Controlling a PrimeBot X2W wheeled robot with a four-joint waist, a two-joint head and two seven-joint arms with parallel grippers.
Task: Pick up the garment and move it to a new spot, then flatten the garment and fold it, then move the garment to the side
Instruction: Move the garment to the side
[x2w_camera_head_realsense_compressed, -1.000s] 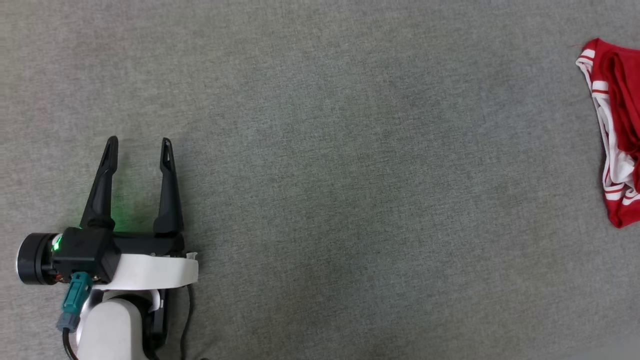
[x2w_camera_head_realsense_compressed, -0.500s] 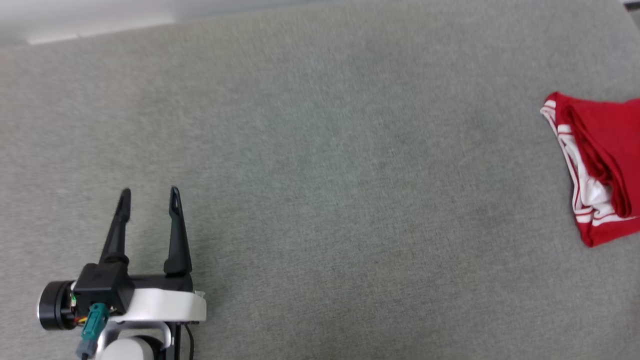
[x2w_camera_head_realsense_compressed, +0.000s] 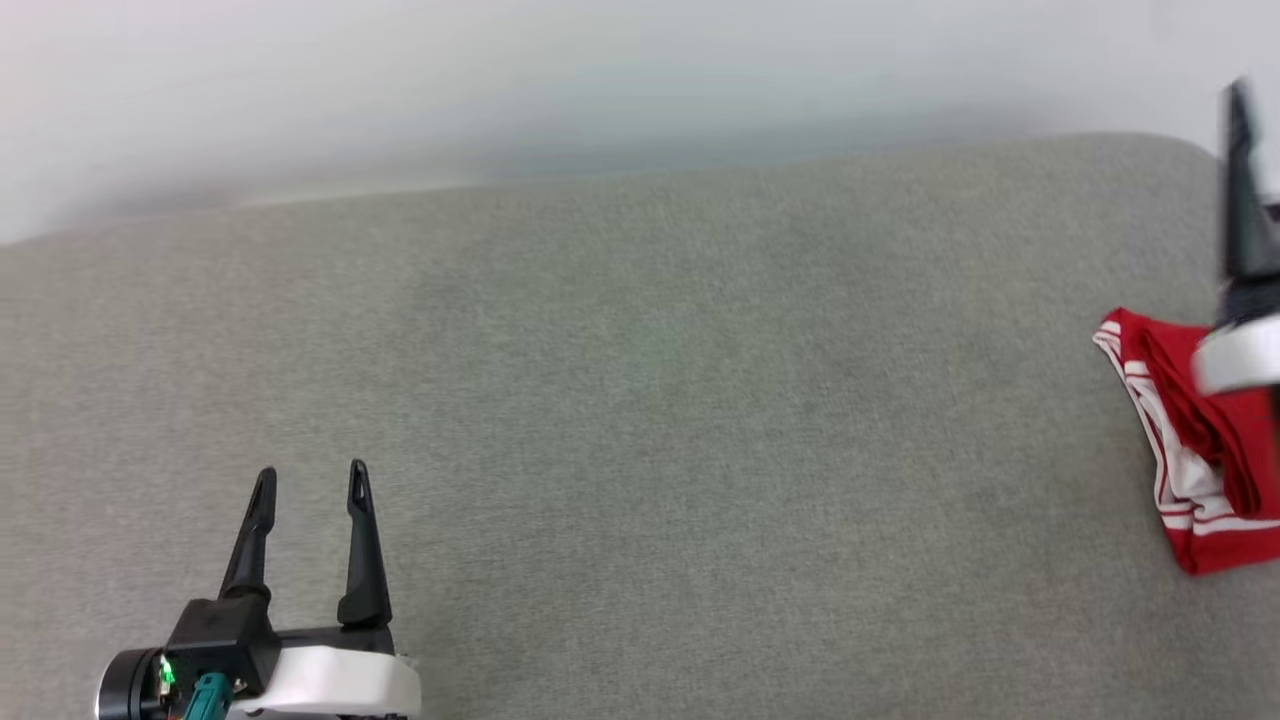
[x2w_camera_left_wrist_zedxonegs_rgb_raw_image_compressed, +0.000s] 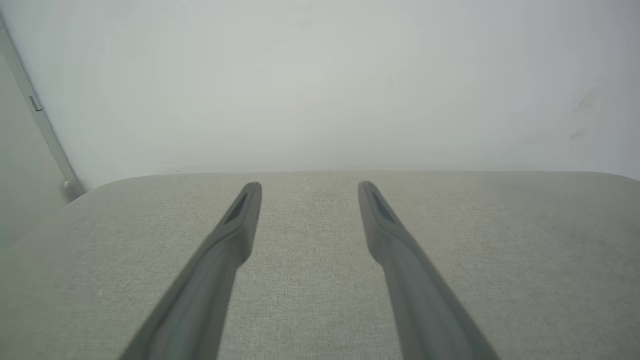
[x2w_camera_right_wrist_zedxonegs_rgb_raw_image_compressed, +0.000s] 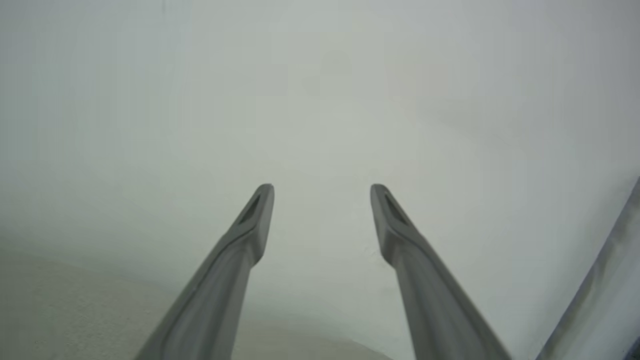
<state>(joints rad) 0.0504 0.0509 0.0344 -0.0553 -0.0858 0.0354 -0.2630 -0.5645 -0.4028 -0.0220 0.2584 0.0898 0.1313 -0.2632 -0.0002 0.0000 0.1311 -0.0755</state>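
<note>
Folded up small, a red shirt (x2w_camera_head_realsense_compressed: 1215, 450) with white parts and red-and-white striped edges. Lying on the far right side of the big flat grey cloth pad (x2w_camera_head_realsense_compressed: 640, 400), partly cut off by the picture edge in the head view.

Well above the front left part of the grey pad, the left gripper (x2w_camera_head_realsense_compressed: 310, 475) with two long dark fingers. Fingers spread wide, nothing between them. Pointing toward the back edge of the pad and the white wall (x2w_camera_left_wrist_zedxonegs_rgb_raw_image_compressed: 320, 75) behind it.

Up above the right side of the pad, the right gripper (x2w_camera_right_wrist_zedxonegs_rgb_raw_image_compressed: 321, 190), also with two long dark fingers. Spread wide too, nothing pinched. Aimed at the white wall in the right wrist view, a bit of the pad down low. In the head view, one blurry dark finger (x2w_camera_head_realsense_compressed: 1240, 200) and a pale bit of arm (x2w_camera_head_realsense_compressed: 1240, 360), in front of the top part of the red shirt. Not touching the cloth.
</note>
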